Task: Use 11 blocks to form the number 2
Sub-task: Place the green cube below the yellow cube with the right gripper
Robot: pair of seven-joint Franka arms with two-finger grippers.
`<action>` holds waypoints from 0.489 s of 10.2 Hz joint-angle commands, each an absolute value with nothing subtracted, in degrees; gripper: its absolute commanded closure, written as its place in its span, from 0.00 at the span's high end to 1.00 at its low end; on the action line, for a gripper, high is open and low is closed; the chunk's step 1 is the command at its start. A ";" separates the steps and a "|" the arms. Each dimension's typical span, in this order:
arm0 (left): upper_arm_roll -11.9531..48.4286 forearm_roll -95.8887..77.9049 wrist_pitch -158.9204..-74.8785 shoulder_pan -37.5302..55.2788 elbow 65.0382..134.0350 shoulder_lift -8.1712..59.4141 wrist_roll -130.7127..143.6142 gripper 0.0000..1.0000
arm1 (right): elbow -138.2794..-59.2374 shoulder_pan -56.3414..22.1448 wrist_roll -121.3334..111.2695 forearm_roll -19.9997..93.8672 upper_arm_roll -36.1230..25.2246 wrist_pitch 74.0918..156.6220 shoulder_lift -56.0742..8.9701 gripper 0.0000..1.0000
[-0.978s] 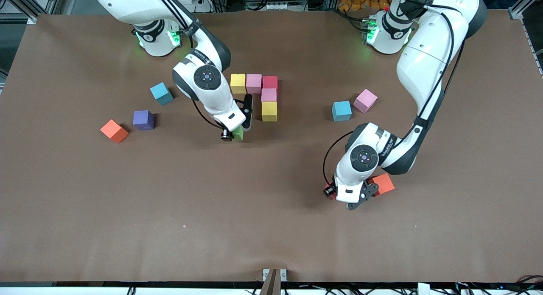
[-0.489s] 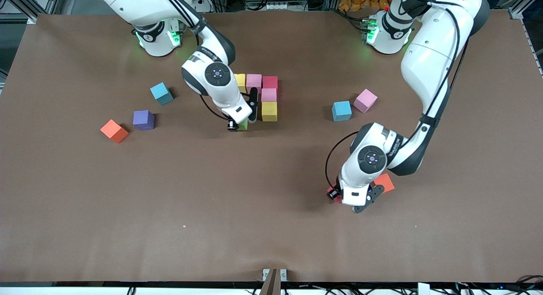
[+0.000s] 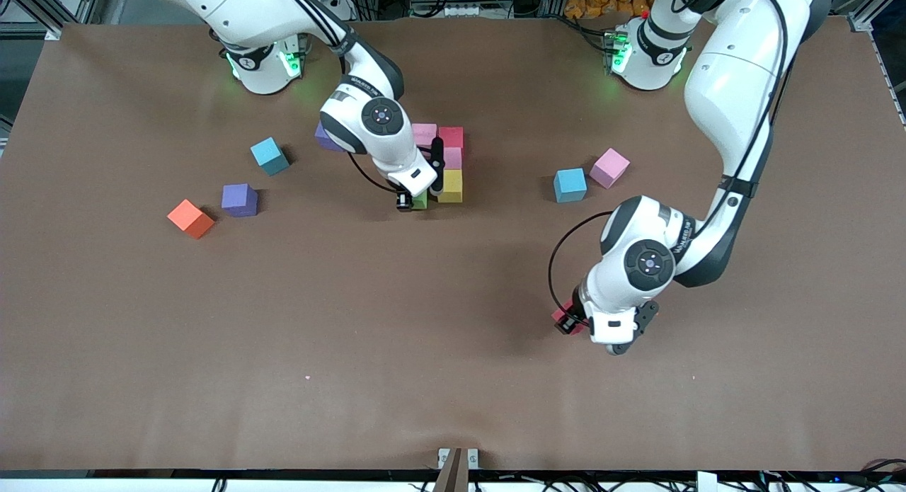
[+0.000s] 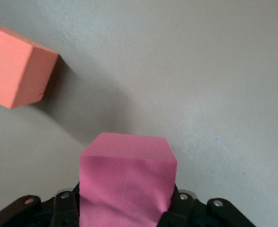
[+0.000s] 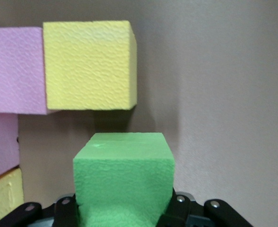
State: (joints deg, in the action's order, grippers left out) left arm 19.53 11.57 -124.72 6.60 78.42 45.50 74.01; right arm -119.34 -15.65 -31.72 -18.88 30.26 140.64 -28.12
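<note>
We carry green block in right fingers, clamped, beside the unfinished number 2 for its middle row | left fingers clamp pink block, over bare surface, ready next.

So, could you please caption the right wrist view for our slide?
Right gripper shut on a green block, beside the yellow block of the partly built number 2.

The front view looks steeply down from high across the table, facing both robot bases at 12 o'clock and taking in the whole tabletop. Each wrist view sits close above its own fingers, looking down at the surface. The green block, at 6 o'clock there, also shows in the front view.
</note>
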 commanded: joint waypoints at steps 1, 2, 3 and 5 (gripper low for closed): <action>19.51 10.20 -123.84 6.42 79.45 44.12 76.46 0.14 | -119.53 -16.79 -26.91 -21.96 30.41 140.98 -28.39 0.26; 19.60 10.11 -123.84 6.42 79.45 44.12 76.73 0.14 | -119.97 -16.79 -26.55 -22.41 30.50 140.98 -28.48 0.26; 19.60 10.11 -123.66 6.33 79.54 44.12 76.82 0.14 | -120.06 -17.05 -26.46 -22.93 30.59 141.06 -28.56 0.25; 19.69 10.20 -123.84 6.42 79.63 44.12 77.43 0.14 | -120.67 -16.96 -26.37 -24.16 30.67 142.20 -29.09 0.25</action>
